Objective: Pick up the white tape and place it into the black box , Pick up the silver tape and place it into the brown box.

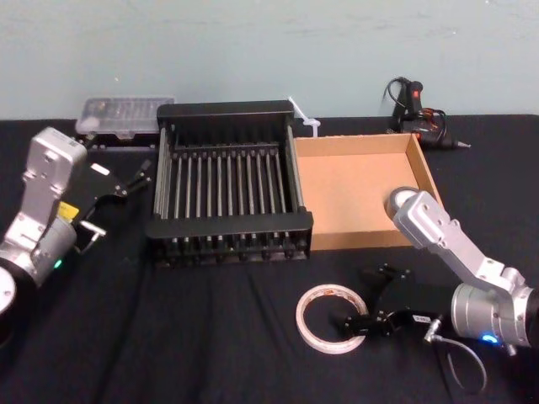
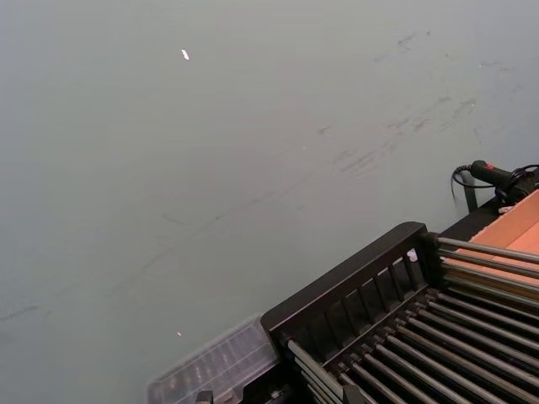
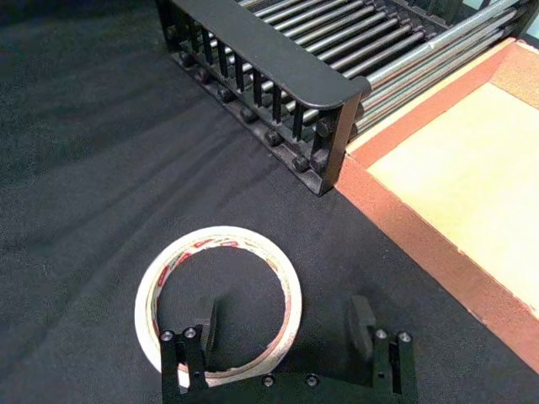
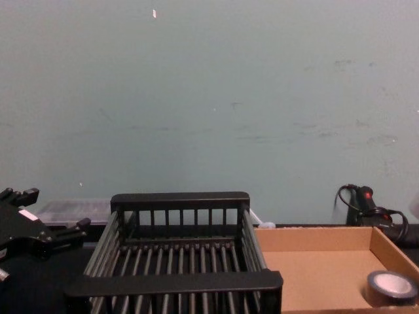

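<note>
The white tape (image 1: 331,318) lies flat on the black table in front of the boxes. My right gripper (image 1: 370,299) is open and low over the tape's right side. In the right wrist view one finger (image 3: 206,324) is inside the white tape (image 3: 168,278) and the other outside, with the rim between them untouched. The silver tape (image 4: 391,288) lies in the brown box (image 4: 314,268), near its right front corner. The black box (image 1: 232,225) stands left of the brown box (image 1: 354,194), holding nothing. My left gripper (image 1: 135,178) hangs open left of the black box, parked.
A clear plastic case (image 1: 122,114) sits left of the black box's back end. A black glue gun (image 1: 417,109) with its cord lies behind the brown box. A wall closes the far side of the table.
</note>
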You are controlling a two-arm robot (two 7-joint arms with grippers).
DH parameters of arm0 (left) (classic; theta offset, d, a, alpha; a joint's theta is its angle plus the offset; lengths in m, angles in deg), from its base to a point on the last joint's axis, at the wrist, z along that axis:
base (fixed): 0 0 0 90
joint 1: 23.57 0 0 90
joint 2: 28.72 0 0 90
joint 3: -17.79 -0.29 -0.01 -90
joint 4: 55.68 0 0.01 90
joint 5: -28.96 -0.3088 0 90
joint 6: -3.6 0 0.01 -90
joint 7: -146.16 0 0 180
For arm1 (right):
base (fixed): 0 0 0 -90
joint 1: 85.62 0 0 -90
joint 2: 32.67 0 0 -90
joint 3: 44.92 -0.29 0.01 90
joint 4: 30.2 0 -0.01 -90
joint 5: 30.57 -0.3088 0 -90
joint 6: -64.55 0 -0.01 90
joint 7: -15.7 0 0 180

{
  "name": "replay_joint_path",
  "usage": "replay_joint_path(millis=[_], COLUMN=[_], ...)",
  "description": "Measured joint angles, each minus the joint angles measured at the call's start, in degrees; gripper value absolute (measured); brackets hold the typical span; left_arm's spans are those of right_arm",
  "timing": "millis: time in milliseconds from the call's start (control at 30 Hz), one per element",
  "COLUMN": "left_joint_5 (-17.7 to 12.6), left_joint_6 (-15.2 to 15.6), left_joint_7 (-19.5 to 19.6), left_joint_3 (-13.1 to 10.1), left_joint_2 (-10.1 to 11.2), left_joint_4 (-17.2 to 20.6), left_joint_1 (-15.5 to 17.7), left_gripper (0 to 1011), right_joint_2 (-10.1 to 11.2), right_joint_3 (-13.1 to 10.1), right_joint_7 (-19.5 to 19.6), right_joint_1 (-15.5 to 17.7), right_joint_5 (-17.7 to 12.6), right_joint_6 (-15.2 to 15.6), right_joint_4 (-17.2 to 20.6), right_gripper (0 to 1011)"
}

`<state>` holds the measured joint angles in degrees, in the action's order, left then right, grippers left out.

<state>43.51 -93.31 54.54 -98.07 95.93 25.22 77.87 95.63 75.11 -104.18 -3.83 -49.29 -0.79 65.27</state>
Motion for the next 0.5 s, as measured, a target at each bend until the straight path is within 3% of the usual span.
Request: replay_joint_path(millis=[500], left_joint_5=[0.0], left_joint_6=[0.0], left_joint_7=[0.0], left_joint_3=[0.0], left_joint_2=[0.0], left_joint_4=[0.0], left_joint_1=[0.0], left_gripper=[1001], right_joint_2=[-0.4], right_joint_3=[0.3], right_joint_7=[-0.4], right_joint_1=[-0.4], right_joint_5=[0.4], right_joint_6=[0.3], right_joint_4=[-0.7], right_gripper=[1002])
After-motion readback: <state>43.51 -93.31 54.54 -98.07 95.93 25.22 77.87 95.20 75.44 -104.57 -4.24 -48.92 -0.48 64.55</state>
